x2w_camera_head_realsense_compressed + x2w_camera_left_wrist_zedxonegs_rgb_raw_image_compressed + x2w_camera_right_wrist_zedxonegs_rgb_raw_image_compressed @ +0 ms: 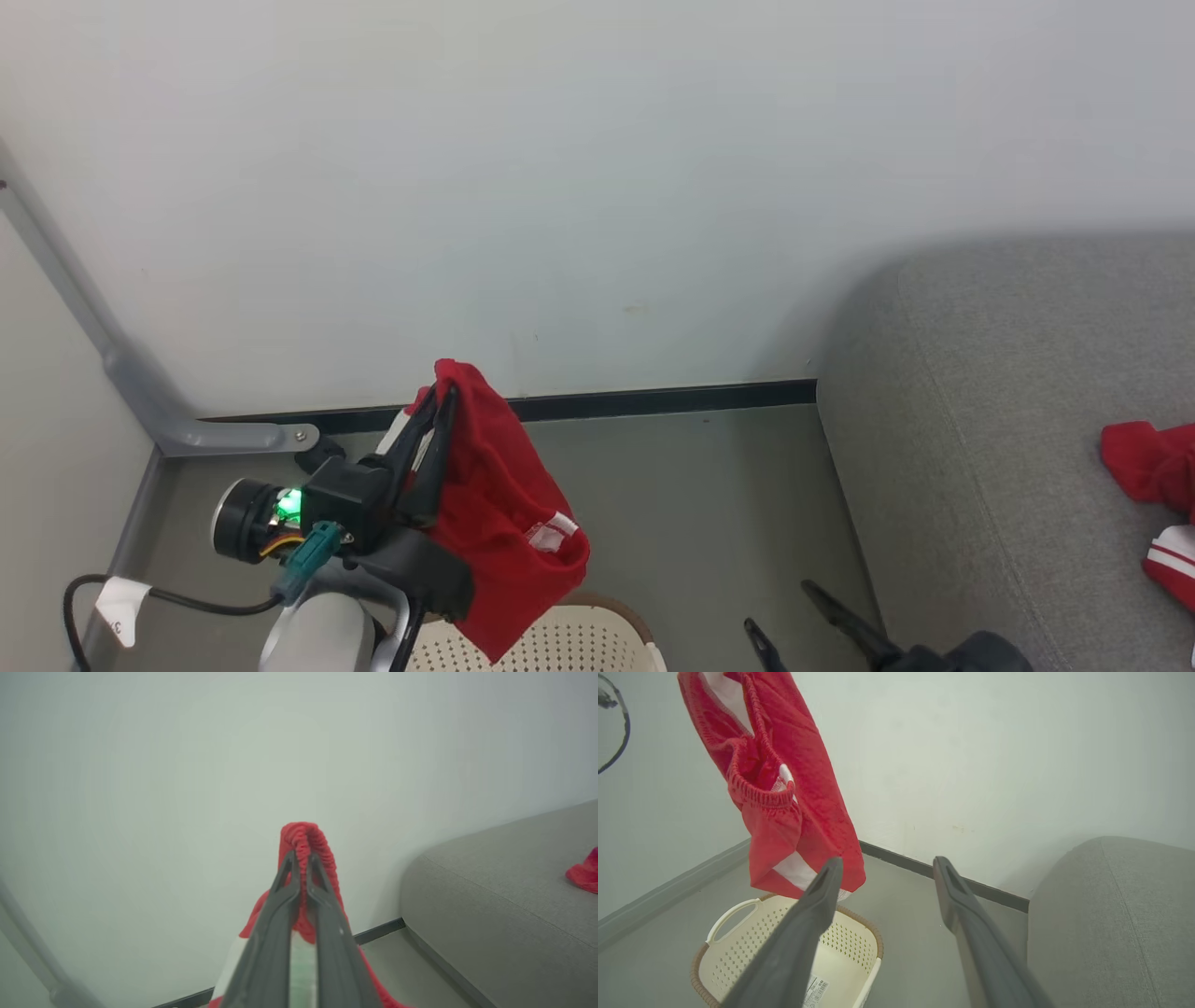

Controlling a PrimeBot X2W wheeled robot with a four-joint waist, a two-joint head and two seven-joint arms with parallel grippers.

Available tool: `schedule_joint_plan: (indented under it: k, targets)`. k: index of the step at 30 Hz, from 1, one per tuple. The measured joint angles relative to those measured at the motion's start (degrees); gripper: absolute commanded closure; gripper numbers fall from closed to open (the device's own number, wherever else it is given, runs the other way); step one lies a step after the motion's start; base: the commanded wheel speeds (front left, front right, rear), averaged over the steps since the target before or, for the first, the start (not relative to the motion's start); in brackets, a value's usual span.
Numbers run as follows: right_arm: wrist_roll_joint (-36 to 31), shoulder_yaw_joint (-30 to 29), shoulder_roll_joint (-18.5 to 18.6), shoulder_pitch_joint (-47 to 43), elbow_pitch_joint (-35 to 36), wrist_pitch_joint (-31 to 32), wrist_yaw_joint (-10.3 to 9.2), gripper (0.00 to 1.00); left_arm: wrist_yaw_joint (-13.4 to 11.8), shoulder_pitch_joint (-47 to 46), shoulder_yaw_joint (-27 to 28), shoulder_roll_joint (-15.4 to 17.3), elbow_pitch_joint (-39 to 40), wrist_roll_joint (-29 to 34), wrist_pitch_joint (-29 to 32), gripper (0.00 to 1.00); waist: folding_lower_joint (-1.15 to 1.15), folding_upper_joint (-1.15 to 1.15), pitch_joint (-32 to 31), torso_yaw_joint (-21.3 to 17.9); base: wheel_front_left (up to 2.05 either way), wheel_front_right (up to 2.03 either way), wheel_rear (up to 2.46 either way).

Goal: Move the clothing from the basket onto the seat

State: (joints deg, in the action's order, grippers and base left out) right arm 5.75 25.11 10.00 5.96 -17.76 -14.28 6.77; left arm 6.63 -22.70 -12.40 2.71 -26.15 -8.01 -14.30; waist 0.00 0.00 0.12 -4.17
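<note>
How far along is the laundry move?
Done: red clothes lie on the seat. In hand: left hand shut on a red garment, hanging above the basket. Left: carry it to the seat and release; basket looks empty where visible. Right hand open, free.

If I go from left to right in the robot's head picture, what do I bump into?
Grey pipe, left hand, red garment it pinches, open right hand, grey seat, red clothing lying on it.

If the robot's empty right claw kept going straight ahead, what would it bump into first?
Most likely the white wall, near its dark skirting strip. The open right gripper points between the hanging red garment and the grey seat; depth is uncertain.
</note>
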Motion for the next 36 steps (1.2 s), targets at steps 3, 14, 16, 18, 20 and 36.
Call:
schedule_joint_plan:
  k: [3,14,16,18,20,36]
  targets:
    - [-2.9,2.6,1.0,0.9,-0.4,0.0,0.3,0.0,0.2,0.0,-1.1,0.0,3.4,0.0,0.0,1.0,0.0,0.0,0.1,0.1,0.0,0.0,0.0]
    - [-5.0,8.0,0.7,4.3,-1.5,0.0,0.31,0.0,0.4,-0.8,-6.3,-0.2,12.0,-2.6,0.0,1.0,0.0,0.0,0.8,1.0,0.0,0.0,0.0]
    - [-5.0,9.4,-0.2,4.8,-1.9,0.0,0.31,0.0,0.5,-0.9,-7.1,-0.2,13.0,-2.6,0.0,1.0,0.0,0.0,0.9,1.3,0.0,0.0,0.0]
    - [-4.8,11.3,-0.9,5.9,-2.2,0.0,0.31,0.0,0.5,-0.9,-7.7,-0.2,13.9,-3.0,0.0,1.0,0.0,0.0,1.0,1.5,0.0,0.0,0.0]
    - [-4.7,13.4,-1.4,7.1,-2.4,0.0,0.31,0.0,0.5,-1.1,-8.5,-0.2,14.4,-3.1,0.0,1.0,0.0,0.0,1.0,1.6,0.0,0.0,0.0]
    - [-0.3,14.6,-4.4,11.1,-8.4,0.0,0.31,0.0,0.4,-3.0,-16.0,-0.2,19.2,-7.2,1.6,1.0,0.0,0.0,1.1,4.3,0.0,0.0,0.0]
